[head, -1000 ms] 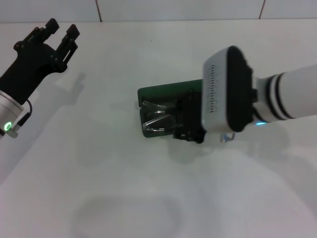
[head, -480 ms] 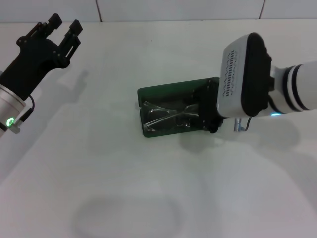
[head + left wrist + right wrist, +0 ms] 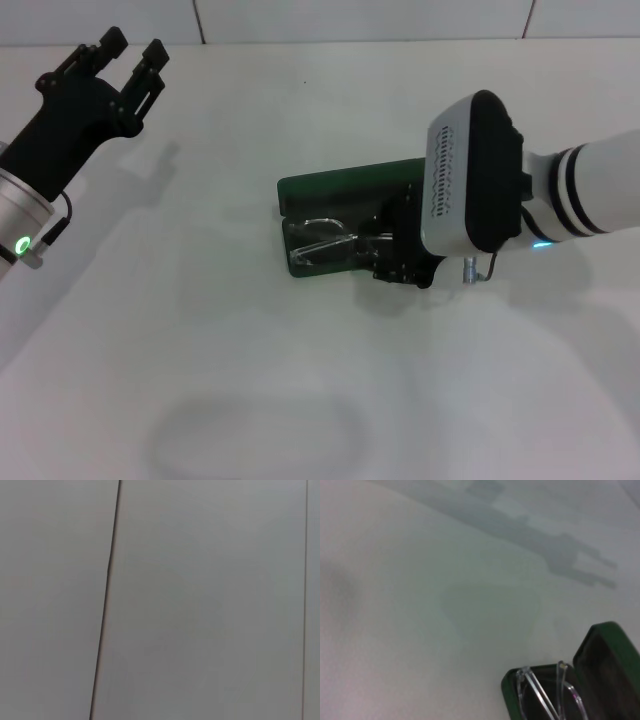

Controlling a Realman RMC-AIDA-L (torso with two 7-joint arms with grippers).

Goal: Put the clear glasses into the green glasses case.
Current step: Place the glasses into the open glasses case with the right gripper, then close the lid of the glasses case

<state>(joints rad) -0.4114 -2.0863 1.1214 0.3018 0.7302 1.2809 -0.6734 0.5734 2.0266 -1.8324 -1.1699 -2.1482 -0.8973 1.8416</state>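
Right gripper point(image 3: 398, 262) reaches in low over the open green case point(image 3: 340, 190) on the white counter point(image 3: 250, 380); jaws' state cannot be told. Clear glasses point(image 3: 322, 240) lie inside the case, just beside the jaws. Left gripper point(image 3: 125, 62) raised far off, jaws released.
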